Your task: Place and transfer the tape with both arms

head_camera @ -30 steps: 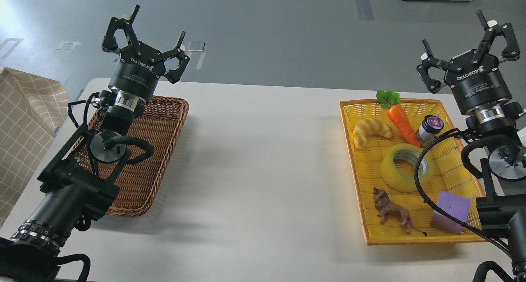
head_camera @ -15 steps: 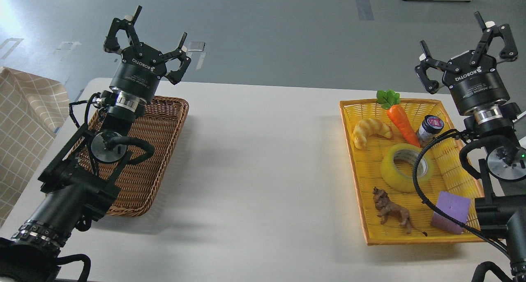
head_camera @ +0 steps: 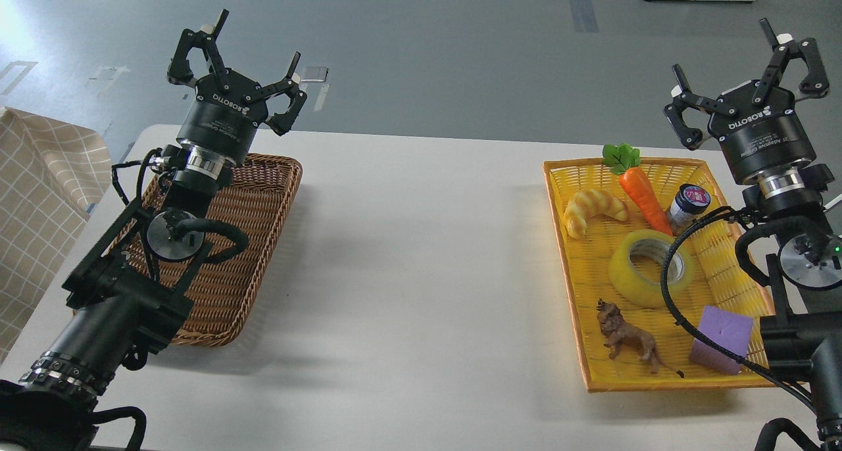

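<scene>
The tape (head_camera: 641, 270), a wide translucent yellow roll with a grey-white core, lies flat in the middle of the yellow basket (head_camera: 658, 380) on the right of the table. A black cable of my right arm crosses its right side. My right gripper (head_camera: 727, 48) is open and empty, held high beyond the basket's far right corner, well above the tape. My left gripper (head_camera: 256, 40) is open and empty, held high over the far end of the brown wicker basket (head_camera: 230, 267) on the left.
The yellow basket also holds a croissant (head_camera: 594, 209), a toy carrot (head_camera: 638, 185), a small dark jar (head_camera: 687, 202), a toy lion (head_camera: 626, 337) and a purple foam cube (head_camera: 720, 338). White table (head_camera: 421, 254) lies between the baskets. A checked cloth (head_camera: 39, 194) hangs at far left.
Both grippers have stayed in place compared with one second ago. Nothing on the table has moved.
</scene>
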Controlling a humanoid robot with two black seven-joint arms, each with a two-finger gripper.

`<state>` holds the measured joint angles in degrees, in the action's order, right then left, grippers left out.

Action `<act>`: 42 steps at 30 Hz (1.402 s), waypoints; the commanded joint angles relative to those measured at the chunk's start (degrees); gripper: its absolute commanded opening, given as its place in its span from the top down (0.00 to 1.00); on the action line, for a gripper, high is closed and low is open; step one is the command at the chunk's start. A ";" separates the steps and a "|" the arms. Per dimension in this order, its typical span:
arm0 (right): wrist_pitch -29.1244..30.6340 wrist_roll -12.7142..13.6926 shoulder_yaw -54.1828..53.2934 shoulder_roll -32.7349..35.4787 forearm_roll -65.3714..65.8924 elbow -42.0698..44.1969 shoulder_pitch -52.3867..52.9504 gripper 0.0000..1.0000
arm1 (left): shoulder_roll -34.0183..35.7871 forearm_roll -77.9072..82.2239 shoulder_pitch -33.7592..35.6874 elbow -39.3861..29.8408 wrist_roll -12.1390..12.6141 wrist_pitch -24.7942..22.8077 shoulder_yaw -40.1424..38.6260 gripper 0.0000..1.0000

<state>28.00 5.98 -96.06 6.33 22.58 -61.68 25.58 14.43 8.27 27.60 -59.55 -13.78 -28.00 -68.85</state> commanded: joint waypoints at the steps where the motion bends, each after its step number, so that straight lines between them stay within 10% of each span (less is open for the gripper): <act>1: 0.00 0.00 0.00 0.00 0.00 -0.02 0.00 0.00 | -0.01 0.00 0.00 -0.04 0.07 0.00 0.03 0.02; 42: 0.00 0.61 3.86 8.69 0.44 0.33 -0.18 0.00 | -0.01 0.00 0.09 -0.13 -0.02 0.00 0.03 0.02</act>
<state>28.00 6.53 -93.98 11.01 22.96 -61.36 25.49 14.41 8.27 27.65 -59.62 -13.56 -28.00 -68.78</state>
